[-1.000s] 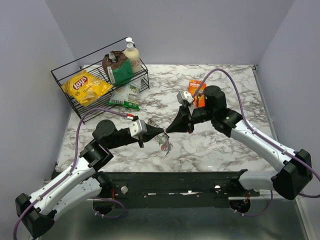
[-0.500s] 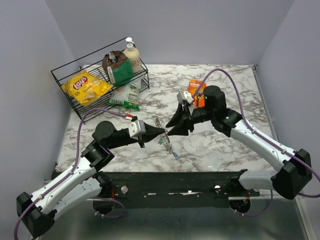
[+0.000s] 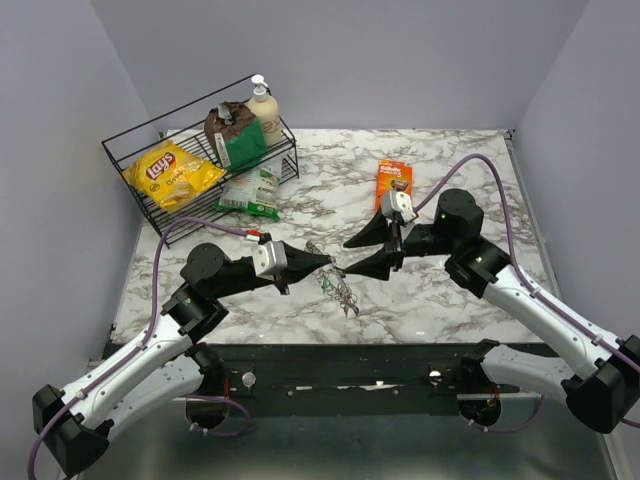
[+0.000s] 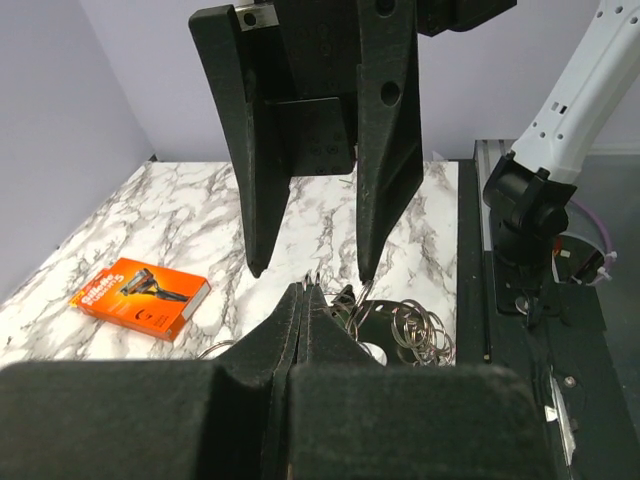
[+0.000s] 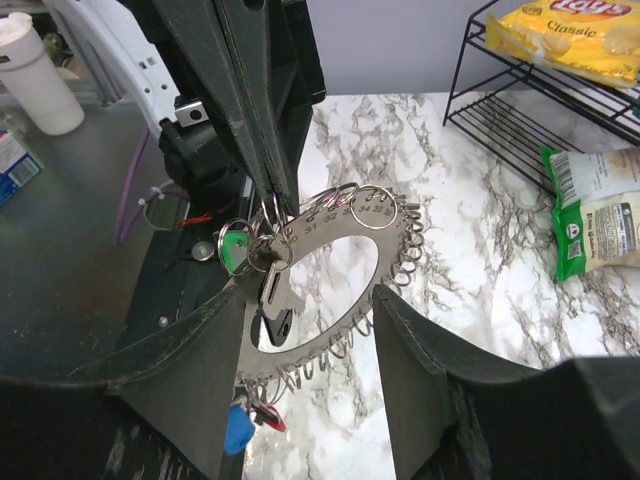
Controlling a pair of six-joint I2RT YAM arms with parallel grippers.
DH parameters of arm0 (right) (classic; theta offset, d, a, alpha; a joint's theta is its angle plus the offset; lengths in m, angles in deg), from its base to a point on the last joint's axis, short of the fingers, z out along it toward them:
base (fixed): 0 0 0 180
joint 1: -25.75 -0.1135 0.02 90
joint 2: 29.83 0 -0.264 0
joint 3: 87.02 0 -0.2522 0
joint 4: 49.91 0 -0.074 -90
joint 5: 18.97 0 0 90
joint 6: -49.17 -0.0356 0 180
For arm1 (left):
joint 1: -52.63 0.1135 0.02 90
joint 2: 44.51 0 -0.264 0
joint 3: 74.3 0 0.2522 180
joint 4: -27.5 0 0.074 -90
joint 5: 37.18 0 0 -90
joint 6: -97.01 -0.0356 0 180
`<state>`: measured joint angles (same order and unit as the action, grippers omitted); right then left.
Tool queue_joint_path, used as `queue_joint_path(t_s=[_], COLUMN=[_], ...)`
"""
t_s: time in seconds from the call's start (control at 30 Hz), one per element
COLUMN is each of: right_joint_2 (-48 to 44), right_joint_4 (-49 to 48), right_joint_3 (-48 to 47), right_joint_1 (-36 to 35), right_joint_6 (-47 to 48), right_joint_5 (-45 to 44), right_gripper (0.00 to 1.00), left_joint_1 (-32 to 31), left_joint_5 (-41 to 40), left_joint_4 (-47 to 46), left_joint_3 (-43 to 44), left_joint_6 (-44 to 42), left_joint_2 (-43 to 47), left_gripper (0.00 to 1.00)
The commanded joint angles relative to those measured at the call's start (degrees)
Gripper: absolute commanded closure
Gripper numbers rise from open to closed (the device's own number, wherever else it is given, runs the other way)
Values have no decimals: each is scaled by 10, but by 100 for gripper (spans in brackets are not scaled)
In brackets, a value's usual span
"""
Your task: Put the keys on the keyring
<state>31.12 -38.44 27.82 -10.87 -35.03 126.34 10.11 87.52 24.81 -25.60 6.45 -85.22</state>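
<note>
The left claw (image 3: 331,263) was pressed together, pinching the keyring (image 5: 335,222), which hung above the surface (image 3: 440,170) near the middle of its near edge. The right claw (image 3: 346,258) was spread, one finger on either side of that pinch. Keys (image 5: 235,250) with green and blue heads hung close against the ring, whose band was stamped with small numbers. Near the far-left corner, a chips bag (image 3: 172,172) read "Lay's".
</note>
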Motion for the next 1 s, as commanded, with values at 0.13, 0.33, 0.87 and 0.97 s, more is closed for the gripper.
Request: queue_joint_path(t_s=[0.13, 0.33, 0.87, 0.97], right_joint_2=[-5, 4, 41, 46], right_joint_4=[-121, -154, -155, -161], right_joint_3=[18, 17, 7, 7], right_joint_1=[1, 1, 1, 1], right_joint_6=[-56, -93, -105, -113], right_joint_5=[2, 30, 93, 96], right_gripper=[44, 47, 56, 56], left_joint_1=[-3, -3, -3, -3], left_joint_5=[23, 21, 27, 28], left_joint_4=[-46, -44, -47, -46], left_joint_3=[16, 15, 19, 20], left_joint_6=[4, 3, 4, 3], left_joint_2=[-1, 0, -7, -8], left_gripper=[100, 100, 100, 100])
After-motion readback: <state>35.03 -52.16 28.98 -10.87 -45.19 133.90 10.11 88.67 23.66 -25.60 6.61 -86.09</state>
